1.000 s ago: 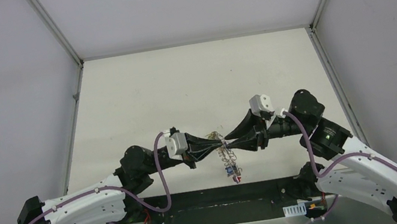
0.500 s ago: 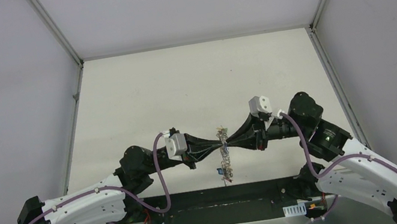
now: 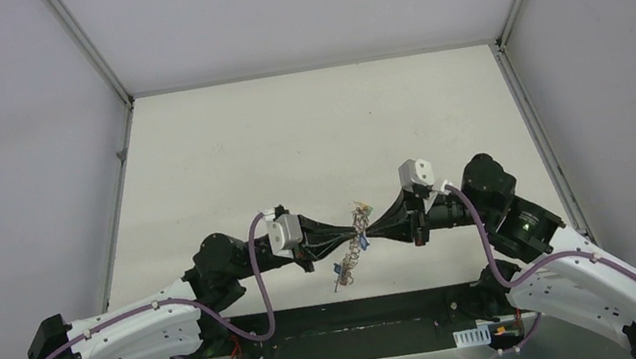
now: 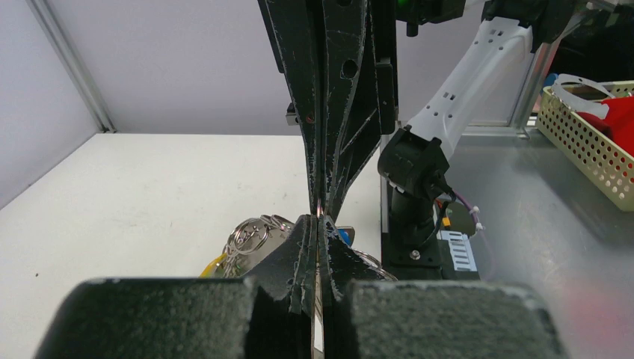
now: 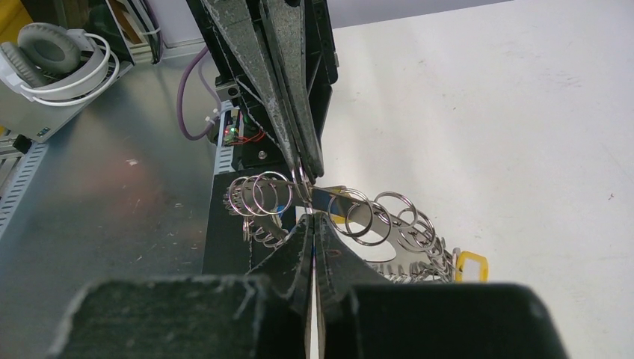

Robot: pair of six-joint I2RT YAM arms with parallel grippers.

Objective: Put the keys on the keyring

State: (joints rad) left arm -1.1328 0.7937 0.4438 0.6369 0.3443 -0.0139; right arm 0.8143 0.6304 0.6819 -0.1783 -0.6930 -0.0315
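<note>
The keyring [image 3: 352, 250], a silvery chain-like loop strung with small rings and keys, hangs in the air above the table's near edge. My left gripper [image 3: 357, 230] and right gripper [image 3: 370, 227] meet tip to tip at its upper part, and both are shut on it. In the left wrist view my left gripper [image 4: 320, 224] pinches metal, with keyring rings [image 4: 254, 235], a yellow tag [image 4: 213, 263] and a blue tag [image 4: 342, 236] beside it. In the right wrist view my right gripper [image 5: 310, 218] is shut just under the rings [image 5: 258, 194], and a yellow-tagged key [image 5: 471, 265] dangles at the right.
A perforated basket [image 4: 591, 142] holding something red stands on the metal plate at the right of the left wrist view. White headphones [image 5: 60, 56] lie at the upper left of the right wrist view. White walls enclose the table [image 3: 316, 131] on three sides.
My right gripper has closed onto the keyring and shifted slightly left. The dangling keys have swung from lower right to lower left. The left gripper stayed shut.
</note>
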